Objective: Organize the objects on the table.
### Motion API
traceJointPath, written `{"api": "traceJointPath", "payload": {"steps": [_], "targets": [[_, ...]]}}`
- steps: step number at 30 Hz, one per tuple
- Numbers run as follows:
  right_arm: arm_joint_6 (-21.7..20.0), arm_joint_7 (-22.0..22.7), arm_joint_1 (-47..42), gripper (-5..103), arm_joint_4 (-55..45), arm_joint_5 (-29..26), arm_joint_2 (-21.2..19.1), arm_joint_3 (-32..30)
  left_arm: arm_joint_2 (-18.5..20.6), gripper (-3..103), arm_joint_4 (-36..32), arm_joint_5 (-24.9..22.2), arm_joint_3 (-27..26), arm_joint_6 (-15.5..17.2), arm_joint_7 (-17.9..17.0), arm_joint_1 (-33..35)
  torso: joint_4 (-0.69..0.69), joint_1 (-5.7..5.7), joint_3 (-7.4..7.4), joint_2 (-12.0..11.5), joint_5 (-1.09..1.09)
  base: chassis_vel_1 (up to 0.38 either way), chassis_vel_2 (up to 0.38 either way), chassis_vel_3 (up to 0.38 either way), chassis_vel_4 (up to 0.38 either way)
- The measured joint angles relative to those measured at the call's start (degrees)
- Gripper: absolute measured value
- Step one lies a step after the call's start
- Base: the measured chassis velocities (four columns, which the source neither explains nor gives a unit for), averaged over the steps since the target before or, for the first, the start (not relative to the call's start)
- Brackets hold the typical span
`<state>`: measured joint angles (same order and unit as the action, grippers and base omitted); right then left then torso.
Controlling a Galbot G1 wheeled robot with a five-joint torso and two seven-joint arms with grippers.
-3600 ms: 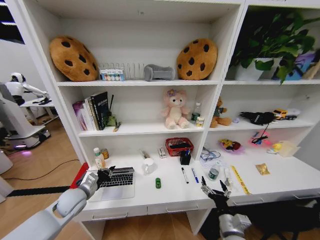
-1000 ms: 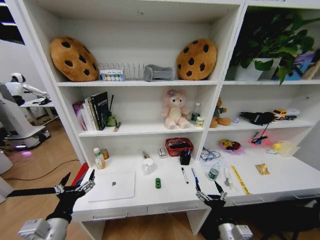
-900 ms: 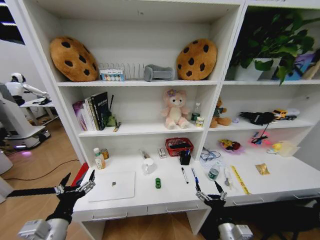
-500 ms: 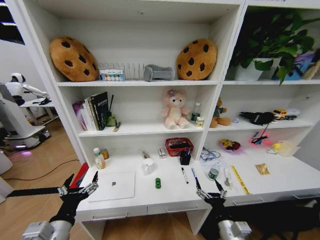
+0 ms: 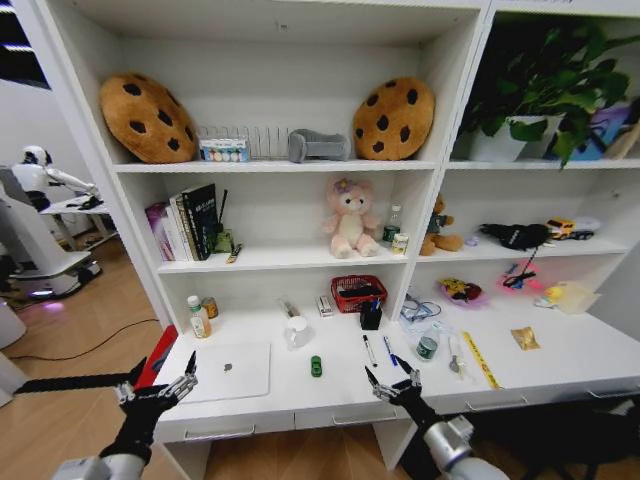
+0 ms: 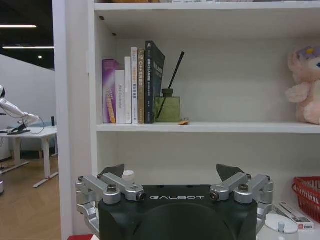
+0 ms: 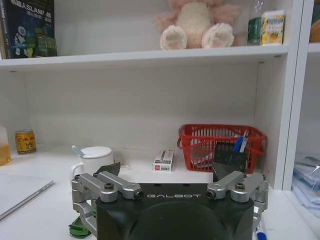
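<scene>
So the silver laptop [image 5: 229,371] is now lid-down near the table's [image 5: 560,365] front-left edge, sorted I'd say. Left gripper [image 5: 157,389] has backed off past that corner, jaws wide. Right gripper [image 5: 391,385], also spread and empty, has slid along the front edge toward the tiny green piece [image 5: 316,366].

— What colours mark the table [image 5: 330,395]?
— White, bearing a silver laptop [image 5: 226,372], a tiny green piece [image 5: 316,366] ahead of the right gripper [image 5: 392,381] and its spread jaws, and a yellow ruler [image 5: 480,359].
— And beyond?
— A white mug [image 7: 93,158], a red mesh basket [image 7: 220,146], brown cushions [image 5: 146,117] with dark spots.
</scene>
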<state>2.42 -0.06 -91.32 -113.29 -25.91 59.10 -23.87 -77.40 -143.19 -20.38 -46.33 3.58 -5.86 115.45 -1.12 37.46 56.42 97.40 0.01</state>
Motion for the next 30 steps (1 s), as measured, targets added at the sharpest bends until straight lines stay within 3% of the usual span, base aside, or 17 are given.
{"api": "traceJointPath", "payload": {"steps": [8, 17, 24, 30], "targets": [[-3.5, 5.1, 8.2, 100, 4.8, -1.1, -1.2, 9.4, 1.0, 100, 0.0, 2.0, 1.1, -0.2, 0.8, 2.4, 0.01, 0.00, 0.00, 0.0, 0.00, 0.000, 0.000, 0.000, 0.000], [-3.6, 3.0, 12.8, 100, 7.6, -1.7, -0.9, 17.3, 0.7, 100, 0.5, 2.5, 1.1, -0.5, 1.3, 2.6, -0.01, 0.00, 0.00, 0.0, -0.02, 0.000, 0.000, 0.000, 0.000], [-6.2, 5.8, 16.6, 100, 11.2, -1.8, 1.0, 21.2, 1.0, 100, 0.5, -3.6, -2.8, 0.7, -1.1, -0.5, 0.01, 0.00, 0.00, 0.0, -0.02, 0.000, 0.000, 0.000, 0.000], [-6.2, 6.5, 18.3, 100, 14.7, -1.7, 3.1, 22.4, 4.6, 100, 1.6, -7.5, -6.3, 1.4, -1.5, -1.8, -0.01, 0.00, 0.00, 0.0, -0.03, 0.000, 0.000, 0.000, 0.000]]}}
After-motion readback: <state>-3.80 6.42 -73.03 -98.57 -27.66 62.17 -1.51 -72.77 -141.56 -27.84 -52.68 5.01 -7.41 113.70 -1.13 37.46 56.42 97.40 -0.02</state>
